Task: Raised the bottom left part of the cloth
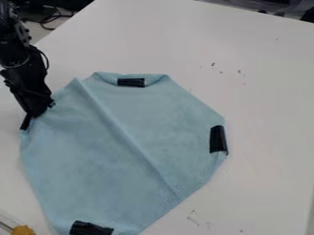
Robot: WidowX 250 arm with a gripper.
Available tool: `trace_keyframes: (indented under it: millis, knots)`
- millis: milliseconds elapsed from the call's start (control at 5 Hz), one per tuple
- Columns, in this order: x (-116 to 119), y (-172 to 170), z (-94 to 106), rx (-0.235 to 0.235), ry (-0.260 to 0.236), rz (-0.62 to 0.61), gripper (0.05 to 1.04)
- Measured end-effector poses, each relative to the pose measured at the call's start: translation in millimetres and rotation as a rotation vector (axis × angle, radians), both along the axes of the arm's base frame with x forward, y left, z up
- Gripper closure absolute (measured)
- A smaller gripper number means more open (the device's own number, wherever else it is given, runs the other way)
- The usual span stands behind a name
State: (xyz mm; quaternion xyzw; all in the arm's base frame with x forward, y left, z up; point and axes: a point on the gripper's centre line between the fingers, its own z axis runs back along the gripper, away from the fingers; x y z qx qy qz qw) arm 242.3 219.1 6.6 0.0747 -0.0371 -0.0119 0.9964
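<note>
The black gripper (38,112) hangs at the left of the camera view, its tip right at the left corner of the light blue cloth (110,151), beside a black taped patch there. How its fingers stand is hard to make out. The cloth lies spread on the white table with a long diagonal ridge from its upper left to its lower right. Black tape (131,82) marks the top edge, another black piece (217,139) the right corner, and a third (90,228) the bottom left part, which rests near the view's lower edge.
A yellow-orange item (23,230) with a clear edge beside it sits in the bottom left corner. The white table (264,92) has small dark marks toward the upper right. Cables (50,17) lie beyond its edge at the upper left.
</note>
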Motion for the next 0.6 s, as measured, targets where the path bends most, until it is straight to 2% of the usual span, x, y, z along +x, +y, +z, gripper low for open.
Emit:
trace_keyframes:
  millis: [200,400,600]
  knots:
    - [-22,9,-1.1,-0.015,-0.016,0.114,0.991]
    - [-47,21,-1.5,-0.022,-0.039,0.253,1.021]
    - [-58,24,-1.9,-0.022,-0.048,0.329,1.024]
